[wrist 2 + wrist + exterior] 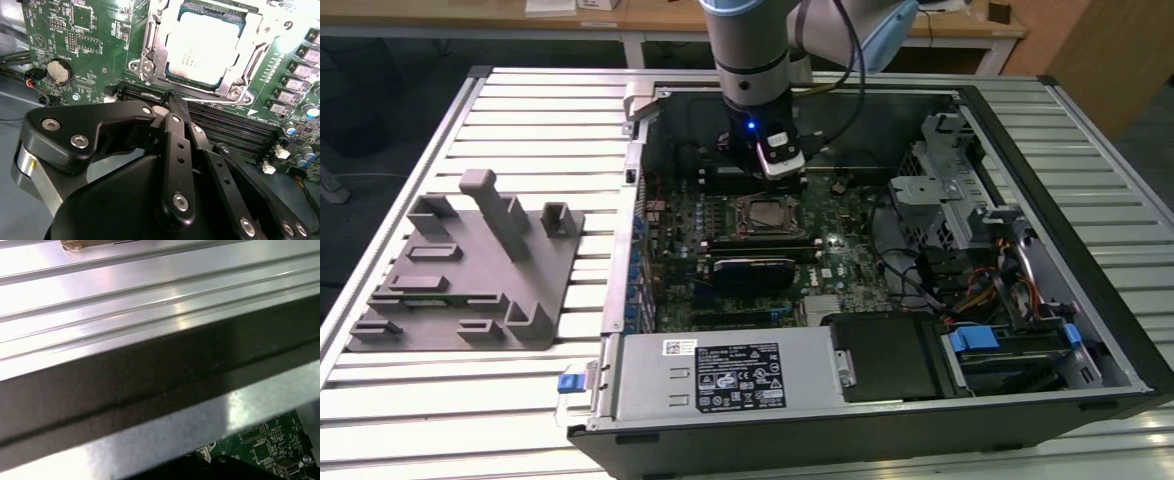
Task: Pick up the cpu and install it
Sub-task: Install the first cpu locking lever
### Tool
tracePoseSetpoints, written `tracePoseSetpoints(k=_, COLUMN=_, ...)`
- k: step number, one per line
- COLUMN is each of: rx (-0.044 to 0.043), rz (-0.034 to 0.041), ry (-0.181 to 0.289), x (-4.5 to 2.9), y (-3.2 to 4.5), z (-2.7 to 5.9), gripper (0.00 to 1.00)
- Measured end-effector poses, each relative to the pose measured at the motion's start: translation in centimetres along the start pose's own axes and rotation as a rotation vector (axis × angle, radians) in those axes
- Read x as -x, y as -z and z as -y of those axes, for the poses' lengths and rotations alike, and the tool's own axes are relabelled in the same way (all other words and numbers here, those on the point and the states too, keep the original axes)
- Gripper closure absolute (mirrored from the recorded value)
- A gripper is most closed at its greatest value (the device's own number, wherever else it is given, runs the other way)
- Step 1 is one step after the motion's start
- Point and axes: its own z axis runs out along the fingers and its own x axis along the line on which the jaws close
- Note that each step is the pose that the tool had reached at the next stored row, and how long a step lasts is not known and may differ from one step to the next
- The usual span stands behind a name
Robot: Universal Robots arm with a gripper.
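Observation:
The cpu (pixel 765 215) lies flat in the metal-framed socket (pixel 150 60) in the middle of the motherboard (pixel 854 250), inside the open computer case. In the second wrist view the cpu (pixel 202 47) shows its pale silvery top. My gripper (pixel 781 168) hangs just past the socket's far side, above the board. Seen in the second wrist view, my gripper (pixel 171 100) is shut with nothing in it. Its black fingers (pixel 175 145) meet over the dark memory slots (pixel 225 127) beside the socket.
A grey plastic fixture (pixel 467 270) with upright posts stands on the slatted table (pixel 534 120) at the exterior view's left. Inside the case are a power supply (pixel 720 375) at the front and a drive cage (pixel 947 190) with cables at the exterior view's right. The case wall (pixel 150 375) crosses the first wrist view.

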Motion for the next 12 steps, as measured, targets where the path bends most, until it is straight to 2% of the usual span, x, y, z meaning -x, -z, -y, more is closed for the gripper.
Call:
tracePoseSetpoints(k=2, rx=0.0021, rz=0.0044, ry=0.000, x=-0.03, y=-0.12, z=0.02, gripper=0.89)
tracePoseSetpoints(k=5, rx=0.0069, rz=0.0194, ry=0.002, x=-0.15, y=-0.28, z=0.09, gripper=0.89)
tracePoseSetpoints(k=12, rx=0.0103, rz=0.0293, ry=0.003, x=-0.64, y=-0.36, z=0.26, gripper=0.89)
